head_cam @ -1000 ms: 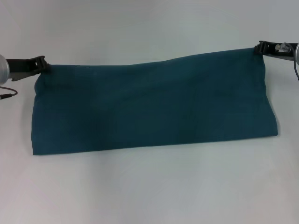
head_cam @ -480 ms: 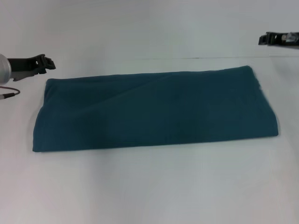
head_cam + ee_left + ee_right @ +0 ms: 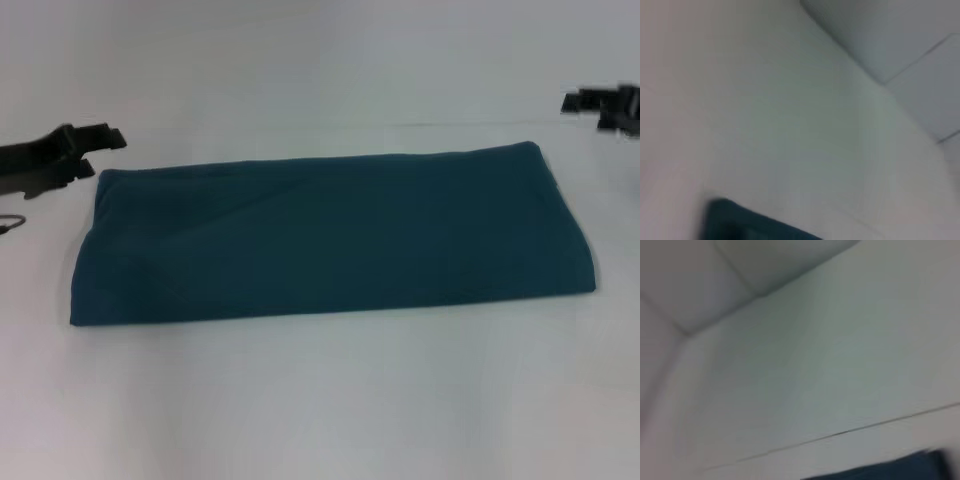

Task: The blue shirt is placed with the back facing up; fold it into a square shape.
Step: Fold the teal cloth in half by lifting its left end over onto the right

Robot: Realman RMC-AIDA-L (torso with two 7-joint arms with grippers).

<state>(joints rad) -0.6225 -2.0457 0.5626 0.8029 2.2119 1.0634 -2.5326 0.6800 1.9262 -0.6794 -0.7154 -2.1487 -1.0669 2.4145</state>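
Note:
The blue shirt (image 3: pixel 330 235) lies flat on the white table as a long folded band running left to right, plain side up. My left gripper (image 3: pixel 98 152) hovers open just off the band's far left corner, touching no fabric. Up beyond the far right corner, my right gripper (image 3: pixel 585 103) is raised clear of the cloth and also open. A corner of the blue shirt (image 3: pixel 740 225) shows in the left wrist view. The right wrist view catches an edge of the blue shirt (image 3: pixel 890 470).
The white table (image 3: pixel 320 400) spreads on all sides of the shirt, with a thin seam line (image 3: pixel 400 125) across the back. A thin cable (image 3: pixel 10 222) hangs at the left edge under the left arm.
Both grippers let go of the shirt's far edge, which dropped flat onto the table. Since then the left gripper has shifted slightly and the right has drawn back toward the right edge.

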